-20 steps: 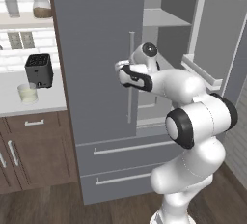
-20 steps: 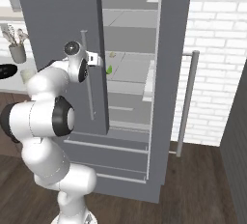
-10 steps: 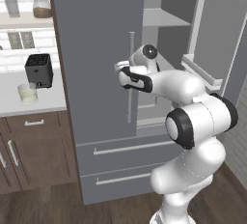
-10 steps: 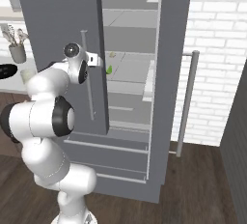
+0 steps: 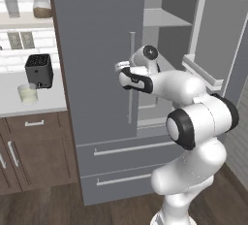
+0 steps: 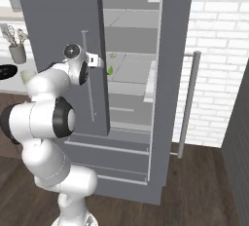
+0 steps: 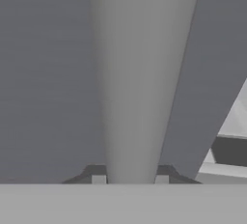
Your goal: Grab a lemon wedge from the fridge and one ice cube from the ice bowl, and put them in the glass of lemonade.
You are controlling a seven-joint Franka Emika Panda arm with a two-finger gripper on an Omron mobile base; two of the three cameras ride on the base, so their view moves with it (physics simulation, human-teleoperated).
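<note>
Straddling the fridge (image 5: 97, 49) door's handle (image 7: 140, 83), the gripper (image 7: 130, 178) pinches it — fingertips (image 7: 98, 178) mostly cut off.

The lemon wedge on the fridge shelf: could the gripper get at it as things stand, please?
Probably not yet. The gripper straddles the left door's handle, and that door stands between it and the lemon wedge; the right door is open.

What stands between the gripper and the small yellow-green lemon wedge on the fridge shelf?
The closed left door of the matte grey fridge does. The gripper is at that door's vertical silver bar handle, a fingertip on each side of it. The lemon wedge lies on a shelf past the door's edge; the right door stands open.
</note>
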